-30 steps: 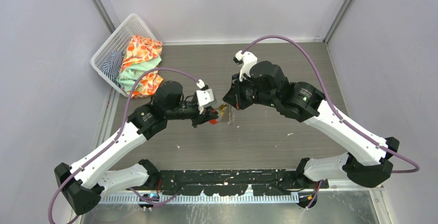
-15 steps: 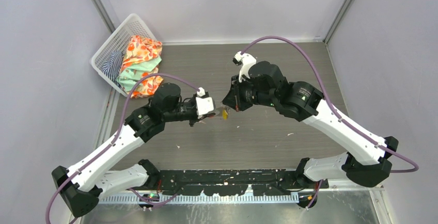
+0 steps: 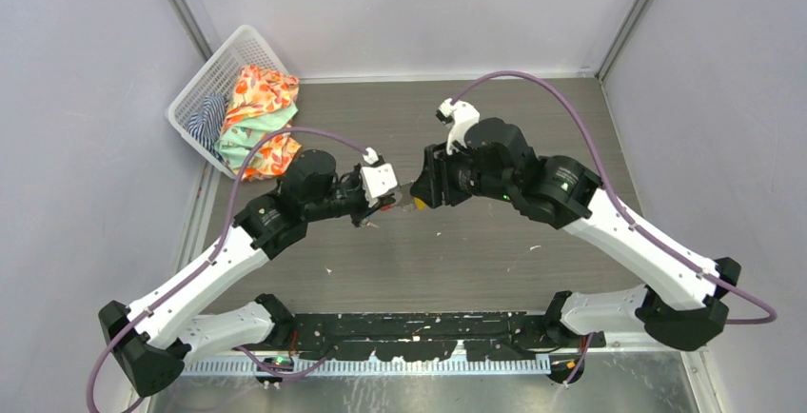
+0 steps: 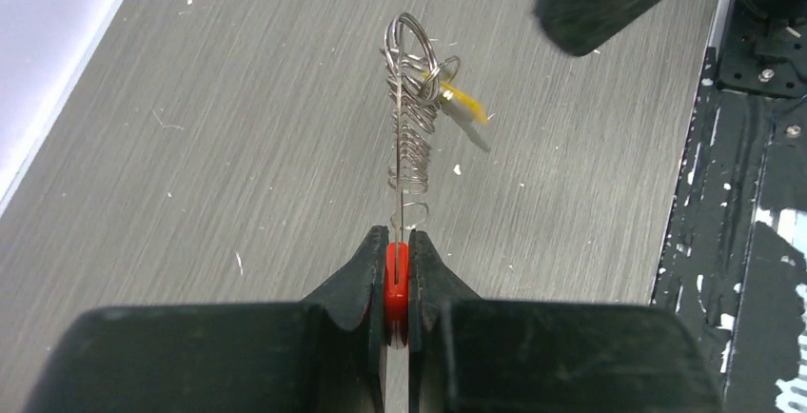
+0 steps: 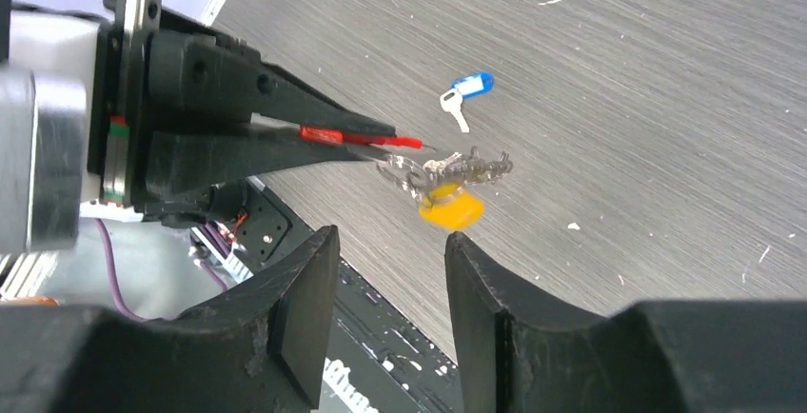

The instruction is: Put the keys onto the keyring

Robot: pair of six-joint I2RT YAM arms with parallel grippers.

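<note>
left wrist shows left gripper clenched on keyring tag, chain jutting ahead.

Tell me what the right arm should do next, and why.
Probably close the right gripper on the keyring that the left gripper holds up. The yellow key already seems to hang from the keyring, which the left gripper pinches by its red tag, and the right jaws stand open and empty.

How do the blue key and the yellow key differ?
The blue key lies on the table; the yellow key dangles in the air. The blue key is loose; the yellow key hangs from the keyring that the left tool pinches. Both have plastic heads.
</note>
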